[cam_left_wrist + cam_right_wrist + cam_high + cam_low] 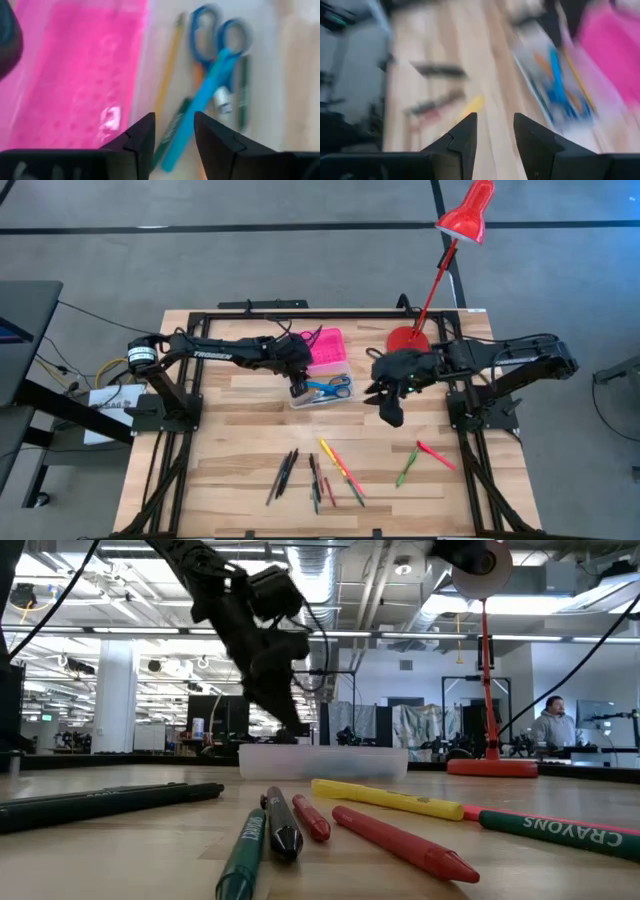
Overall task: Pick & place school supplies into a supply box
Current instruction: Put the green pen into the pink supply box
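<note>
The supply box has a clear base (322, 392) and an open pink lid (326, 346) lying on the far side of the base. Blue-handled scissors (217, 30), a blue marker (200, 105), a yellow pencil (167, 70) and green pens lie inside the base. My left gripper (174, 120) hovers open over the base's left end (298, 388), touching nothing. My right gripper (390, 412) is open above bare table to the right of the box. Loose pens and crayons lie near the table's near edge: dark ones (282, 474), a yellow-red one (340, 465), a green one (405, 467) and a red one (436, 454).
A red desk lamp stands with its base (407, 338) at the far edge, right of the box, and its head (468, 212) beyond the table. In the low view, crayons (400, 802) lie in front of the box (322, 760). Bare wood lies between the box and the loose pens.
</note>
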{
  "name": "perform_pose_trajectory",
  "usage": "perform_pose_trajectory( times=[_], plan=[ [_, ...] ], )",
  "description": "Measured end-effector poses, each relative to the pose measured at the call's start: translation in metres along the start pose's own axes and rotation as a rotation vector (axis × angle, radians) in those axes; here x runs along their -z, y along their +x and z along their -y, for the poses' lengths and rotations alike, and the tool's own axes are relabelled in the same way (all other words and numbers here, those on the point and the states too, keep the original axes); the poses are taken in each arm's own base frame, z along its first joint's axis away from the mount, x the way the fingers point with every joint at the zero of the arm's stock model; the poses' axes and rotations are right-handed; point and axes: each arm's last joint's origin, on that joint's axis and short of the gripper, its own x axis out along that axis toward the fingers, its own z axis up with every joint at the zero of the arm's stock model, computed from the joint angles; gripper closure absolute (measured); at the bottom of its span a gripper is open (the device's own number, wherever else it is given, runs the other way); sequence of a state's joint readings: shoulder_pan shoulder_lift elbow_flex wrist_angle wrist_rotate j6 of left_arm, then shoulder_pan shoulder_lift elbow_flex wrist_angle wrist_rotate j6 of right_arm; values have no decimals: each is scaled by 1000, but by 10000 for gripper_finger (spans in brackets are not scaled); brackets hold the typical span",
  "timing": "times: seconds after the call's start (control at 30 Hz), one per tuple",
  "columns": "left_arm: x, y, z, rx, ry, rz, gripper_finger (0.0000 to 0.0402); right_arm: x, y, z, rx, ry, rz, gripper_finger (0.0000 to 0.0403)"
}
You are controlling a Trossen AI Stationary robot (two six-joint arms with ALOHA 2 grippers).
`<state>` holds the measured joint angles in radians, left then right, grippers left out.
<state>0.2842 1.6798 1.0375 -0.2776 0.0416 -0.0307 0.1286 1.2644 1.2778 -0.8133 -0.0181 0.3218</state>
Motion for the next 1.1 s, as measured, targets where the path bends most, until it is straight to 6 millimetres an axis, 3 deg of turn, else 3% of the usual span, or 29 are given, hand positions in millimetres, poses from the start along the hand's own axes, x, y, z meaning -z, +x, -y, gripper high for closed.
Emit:
perform_pose_trajectory(
  times=[0.3, 0.5, 0.83, 1.1],
  plan=[
    [-47, -28, 37, 224, 121, 98, 285, 43, -6, -14, 210, 123, -293, 282],
    [-58, -49, 60, 322, 175, 149, 285, 78, 9, -30, 247, 183, -383, 282],
    [-45, -123, 65, 190, 185, 157, 286, 136, 32, -45, 300, 278, -466, 282],
    [-18, -148, 81, 110, 157, 3, 286, 151, 46, -58, 165, 193, -405, 282]
  ],
)
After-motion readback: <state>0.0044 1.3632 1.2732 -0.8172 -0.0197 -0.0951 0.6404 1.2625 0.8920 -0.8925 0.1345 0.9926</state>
